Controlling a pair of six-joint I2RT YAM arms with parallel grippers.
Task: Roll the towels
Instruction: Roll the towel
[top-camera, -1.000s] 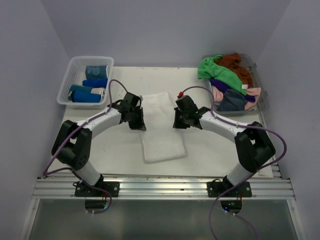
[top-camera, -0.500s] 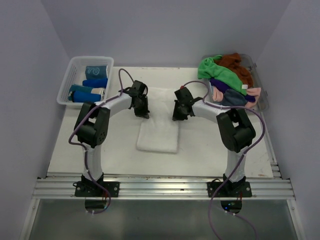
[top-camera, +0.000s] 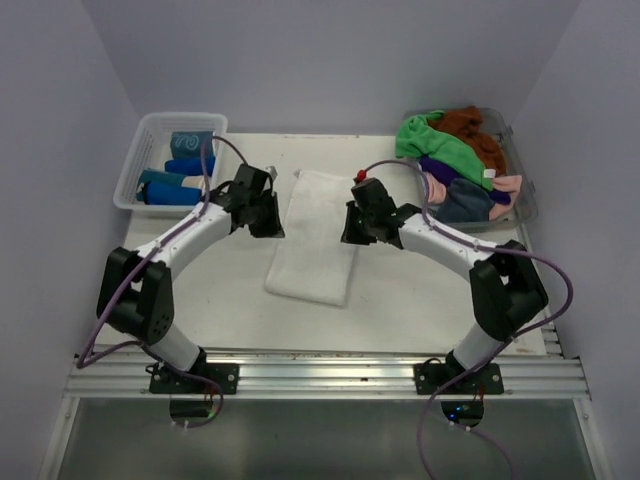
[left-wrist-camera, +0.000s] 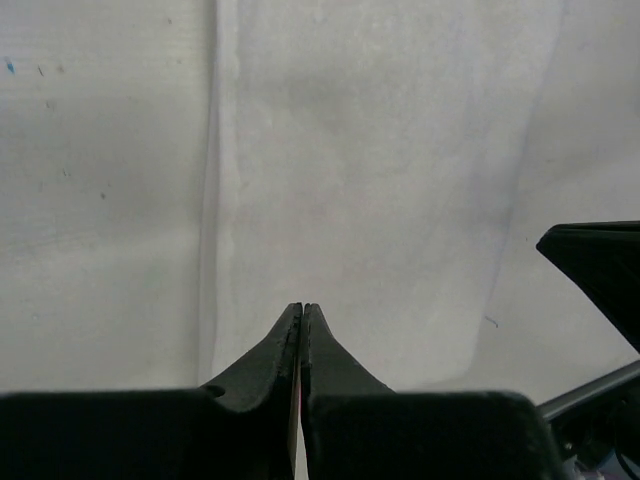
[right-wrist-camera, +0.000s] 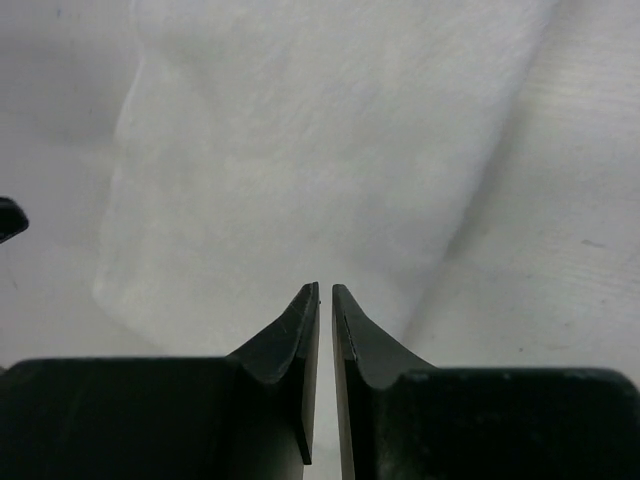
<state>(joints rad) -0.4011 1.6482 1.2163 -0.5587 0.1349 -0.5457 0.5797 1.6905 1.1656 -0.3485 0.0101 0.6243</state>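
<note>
Item one: my left gripper (top-camera: 269, 224), clenched, its two fingertips (left-wrist-camera: 297, 318) pressed together with nothing seen between them, poised just off the left long edge of the white towel (top-camera: 313, 235). Item two: my right gripper (top-camera: 351, 237), closed to a hairline slit and gripping nothing visible, at the towel's right long edge; in the right wrist view its tips (right-wrist-camera: 325, 292) sit over the terry cloth. Item three: the white towel itself, a long narrow strip lying flat and unrolled on the surface (top-camera: 420, 290), slightly askew, between my two grippers. Item four: a white slotted basket (top-camera: 135, 170), out beyond my left gripper, holding rolled blue towels (top-camera: 175, 193). Item five: a clear tub (top-camera: 525, 205), out beyond my right gripper, heaped with a green towel (top-camera: 440, 145), a rust-brown towel (top-camera: 475, 130), a purple towel (top-camera: 440, 170), a pink towel (top-camera: 505, 183) and a slate grey towel (top-camera: 462, 205), all loose.
</note>
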